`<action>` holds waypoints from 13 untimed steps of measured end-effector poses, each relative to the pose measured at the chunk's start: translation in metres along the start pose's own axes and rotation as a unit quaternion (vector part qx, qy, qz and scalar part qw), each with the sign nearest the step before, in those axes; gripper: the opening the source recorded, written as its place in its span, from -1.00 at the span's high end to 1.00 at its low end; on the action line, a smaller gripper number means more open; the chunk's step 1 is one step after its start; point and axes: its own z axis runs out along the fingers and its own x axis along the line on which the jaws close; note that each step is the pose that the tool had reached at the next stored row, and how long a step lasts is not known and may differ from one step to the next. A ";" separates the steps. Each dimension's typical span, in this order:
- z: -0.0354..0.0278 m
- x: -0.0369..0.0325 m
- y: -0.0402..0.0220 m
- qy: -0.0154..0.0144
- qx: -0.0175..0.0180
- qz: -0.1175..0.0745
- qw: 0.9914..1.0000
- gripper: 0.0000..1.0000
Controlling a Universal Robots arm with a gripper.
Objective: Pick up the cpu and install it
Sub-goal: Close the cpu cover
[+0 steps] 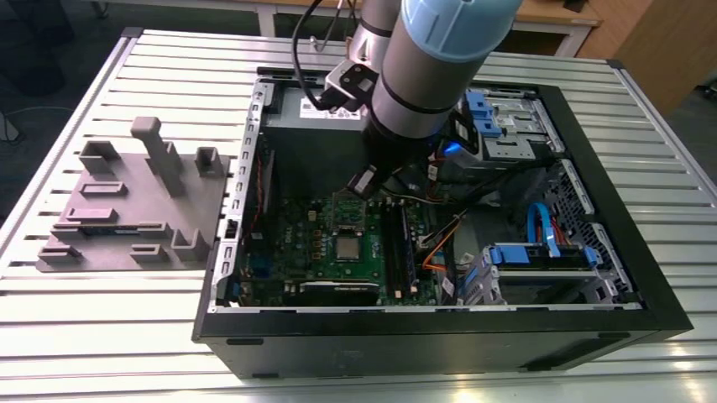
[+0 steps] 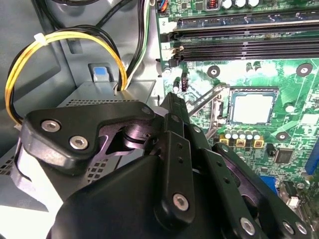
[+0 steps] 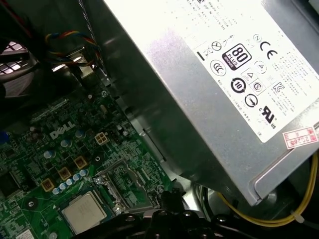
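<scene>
The black gripper (image 1: 364,182) hangs inside the open black computer case (image 1: 448,332), above the green motherboard (image 1: 297,243); its fingers are closed. The cpu (image 2: 252,108), a flat square silver chip, already lies in the motherboard's socket, apart from the gripper.

cpu (image 2: 252,108): shiny silver top with a thin dark rim
motherboard (image 1: 325,252): green with many tiny dots and lines
computer case (image 1: 426,336): black outside, grey inside
arm (image 1: 431,50): light blue and silver grey
gripper (image 1: 364,183): black
gripper screws (image 2: 79,143): silver
power supply (image 3: 214,89): silver grey with a white label and a small pink sticker
looped wires (image 2: 60,40): yellow and black
fixture (image 1: 129,206): plain grey
table (image 1: 67,336): pale silver with long stripes
drive clips (image 1: 538,254): blue
</scene>
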 end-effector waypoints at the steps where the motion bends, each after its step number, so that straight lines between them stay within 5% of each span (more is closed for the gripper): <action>1: -0.0005 -0.0001 0.0001 0.001 0.001 0.000 1.000 0.80; 13: -0.0072 -0.0005 0.0022 0.008 0.006 0.001 1.000 0.80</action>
